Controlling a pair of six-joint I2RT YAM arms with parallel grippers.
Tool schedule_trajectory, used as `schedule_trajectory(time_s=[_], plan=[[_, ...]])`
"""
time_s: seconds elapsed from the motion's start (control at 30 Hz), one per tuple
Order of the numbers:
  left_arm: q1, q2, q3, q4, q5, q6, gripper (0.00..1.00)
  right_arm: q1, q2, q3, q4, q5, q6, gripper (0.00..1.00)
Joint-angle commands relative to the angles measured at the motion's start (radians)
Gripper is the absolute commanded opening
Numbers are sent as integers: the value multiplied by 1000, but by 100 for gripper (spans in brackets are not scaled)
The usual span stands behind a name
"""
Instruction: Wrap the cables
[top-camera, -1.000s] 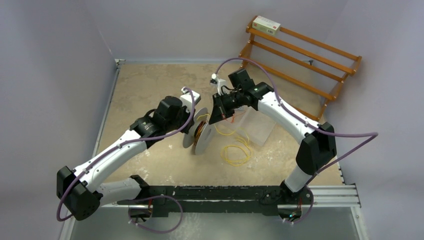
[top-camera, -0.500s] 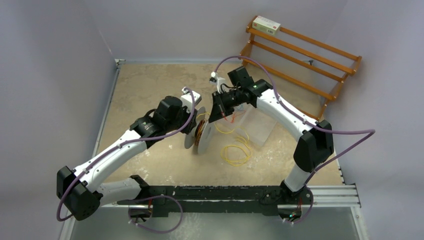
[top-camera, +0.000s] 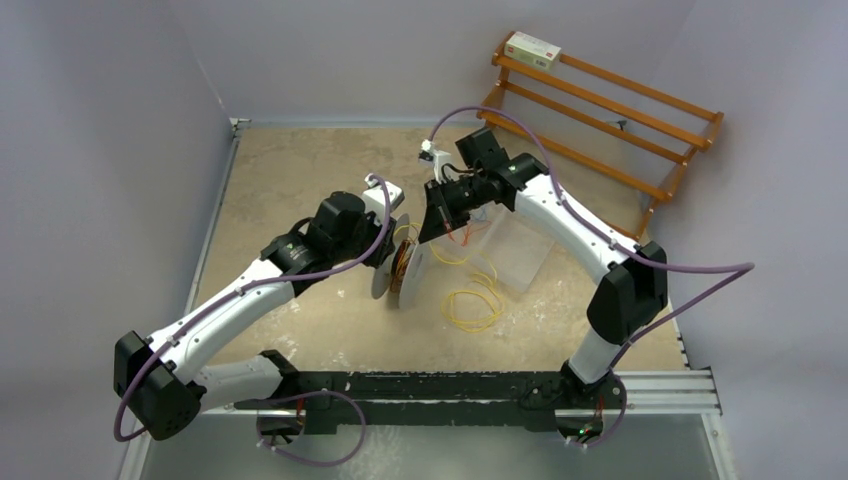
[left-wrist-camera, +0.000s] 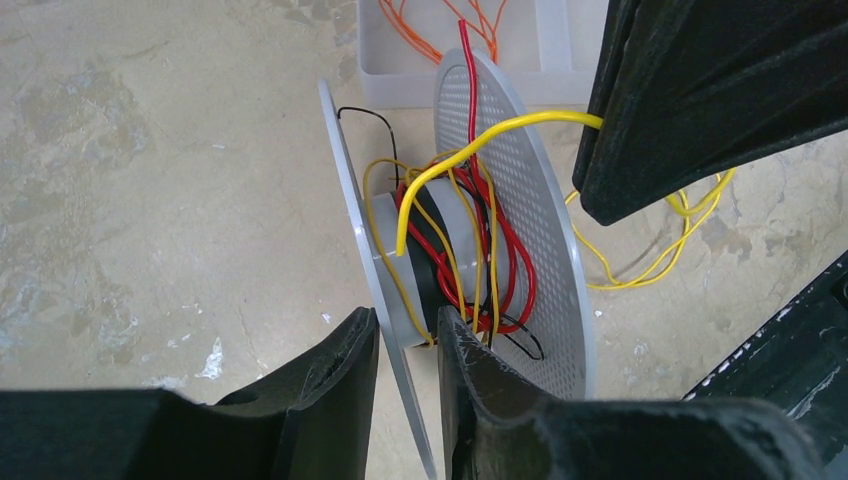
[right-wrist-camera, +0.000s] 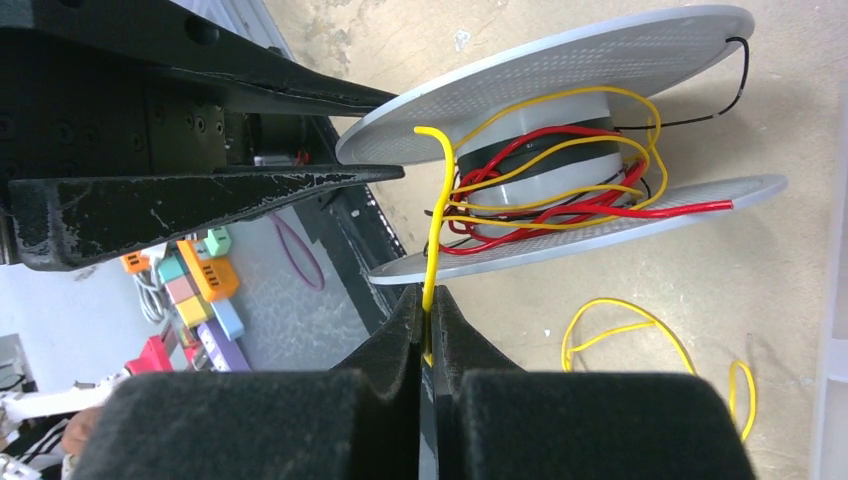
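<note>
Moved: since a second ago, the right arm's fingers (top-camera: 432, 225) have edged up-frame in the top view, and the reel has shifted slightly to the right.
Reel: a white plastic spool (top-camera: 400, 268) with two thin round flanges, dotted with fine perforations, and a smooth pale hub. It stands on edge at the centre of the top view.
Left arm's fingers (left-wrist-camera: 407, 330): matte black, nearly closed on the rim of the nearer flange at the bottom of the left wrist view.
Right arm's fingers: pressed together on the cable, which runs up out of their seam.
Cable: a thin, glossy, bright yellow flexible wire (right-wrist-camera: 432, 220). Several turns lie loosely on the hub, one strand arcs from the right fingers to a free end over the hub, and slack loops lie on the table (top-camera: 300, 180) just lower right of the reel.
Other wires: red strands (left-wrist-camera: 510, 260) and a thin black one are tangled on the same hub.
Table: mottled beige and stone-like.
Only in the wrist views: the flange perforations and the mix of wire colours.
In the top view: both arms, a clear plastic bin (top-camera: 515, 250) beside the loops, and a slatted wooden rack (top-camera: 600, 110) at upper right.
</note>
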Motion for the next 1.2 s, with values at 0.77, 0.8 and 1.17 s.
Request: schedule_trajectory(time_s=[0.77,0.8,1.17], plan=[[-6,-24,-7,65,54,-9,28,47,18,165,-165,156,-5,0],[-5,-24,-6,65,54,-9,28,48,16,167,-167,160,-4,0],[-6,-20,-3,62,70,-9,32,102,55,224,-212,179,-2,0]])
